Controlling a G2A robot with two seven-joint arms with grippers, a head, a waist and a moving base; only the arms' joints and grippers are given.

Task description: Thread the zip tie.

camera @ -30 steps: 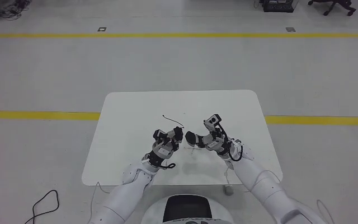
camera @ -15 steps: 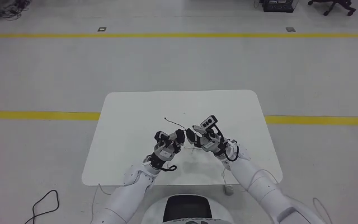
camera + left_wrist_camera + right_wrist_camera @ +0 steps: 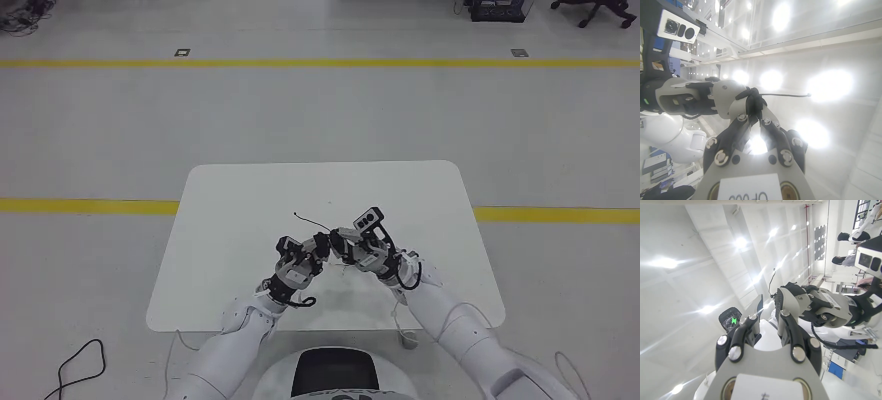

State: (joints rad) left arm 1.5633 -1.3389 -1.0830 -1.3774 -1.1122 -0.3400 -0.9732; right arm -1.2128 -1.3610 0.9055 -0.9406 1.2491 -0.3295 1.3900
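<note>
A thin black zip tie is held above the white table, and my left gripper is shut on its lower end. In the left wrist view the left gripper pinches the zip tie, whose free length ends in a small head. My right gripper is close against the left one at the table's middle. In the right wrist view the right gripper is open, and the zip tie rises just beyond its fingertips. Nothing sits between the right fingers.
The two wrists meet tip to tip above the table's centre. A yellow floor line runs behind the table on both sides. A black cable lies on the floor at the near left.
My right gripper has moved left until it is next to the left gripper. The left gripper has shifted slightly right, still holding the zip tie.
</note>
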